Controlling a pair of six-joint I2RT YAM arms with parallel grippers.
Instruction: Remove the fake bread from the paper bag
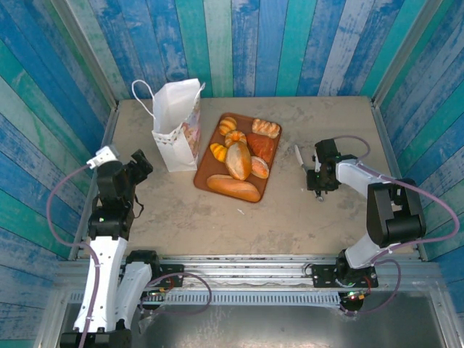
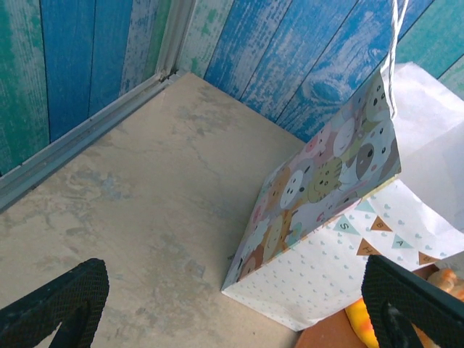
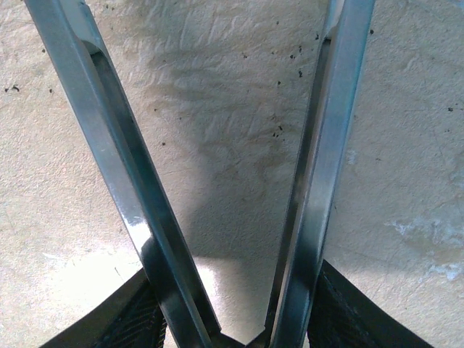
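The white paper bag (image 1: 176,125) stands upright at the back left, with its cartoon-printed side (image 2: 341,203) facing my left gripper. What is inside the bag is hidden. Several glossy golden pieces of fake bread (image 1: 238,161) lie on the brown tray (image 1: 245,122) just right of the bag. A yellow roll (image 2: 360,322) peeks out beside the bag's corner. My left gripper (image 1: 138,165) (image 2: 232,304) is open and empty, raised by the bag's near left corner. Right of the tray, my right gripper (image 1: 317,181) (image 3: 235,319) is shut on metal tongs (image 3: 109,145) held close over the table.
Blue plank walls enclose the beige table (image 1: 312,217) on three sides, with a metal rail (image 2: 87,130) along the left wall. The tongs' tips (image 1: 299,156) point toward the tray. Bare tabletop lies in front of the tray and between the arms.
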